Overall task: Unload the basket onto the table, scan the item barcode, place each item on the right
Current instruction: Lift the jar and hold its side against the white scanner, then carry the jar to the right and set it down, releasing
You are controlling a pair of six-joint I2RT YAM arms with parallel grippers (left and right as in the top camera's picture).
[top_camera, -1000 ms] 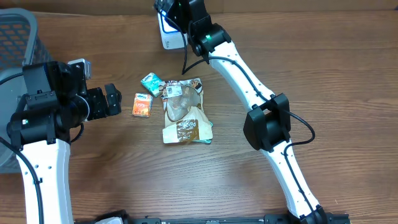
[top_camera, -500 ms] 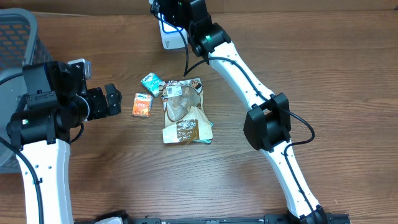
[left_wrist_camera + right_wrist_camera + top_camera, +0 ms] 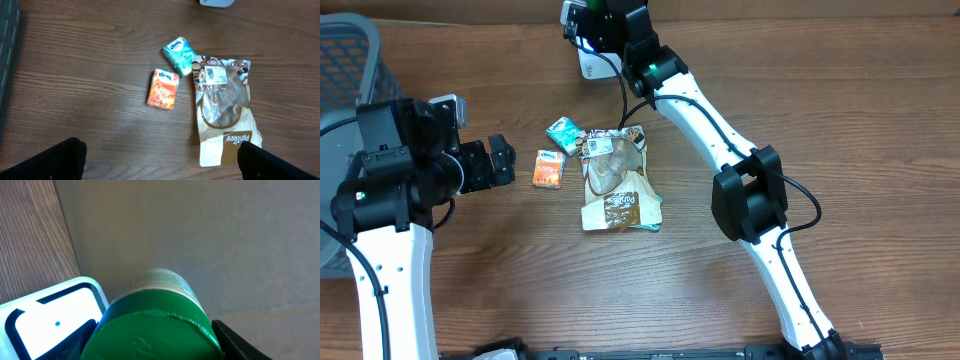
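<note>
My right gripper (image 3: 601, 22) is at the table's far edge, shut on a green-lidded bottle (image 3: 155, 327). Its fingers (image 3: 230, 340) press the lid from both sides, and the bottle's pale label (image 3: 161, 280) points away toward the wall. The bottle hangs just above and behind the white barcode scanner (image 3: 594, 63), whose face with a blue dot (image 3: 52, 315) shows at the lower left of the right wrist view. I see a barcode on the snack bag in the left wrist view. My left gripper (image 3: 506, 160) hovers open at the left, its fingers (image 3: 62, 160) wide apart over bare wood.
An orange tissue pack (image 3: 549, 169), a teal tissue pack (image 3: 563, 134) and a clear-and-brown snack bag (image 3: 615, 182) lie mid-table between the arms. A grey mesh basket (image 3: 345, 60) stands at the far left. A wall backs the table's far edge.
The right gripper has turned slightly with the bottle, over the scanner. The left arm and the table items have not moved.
</note>
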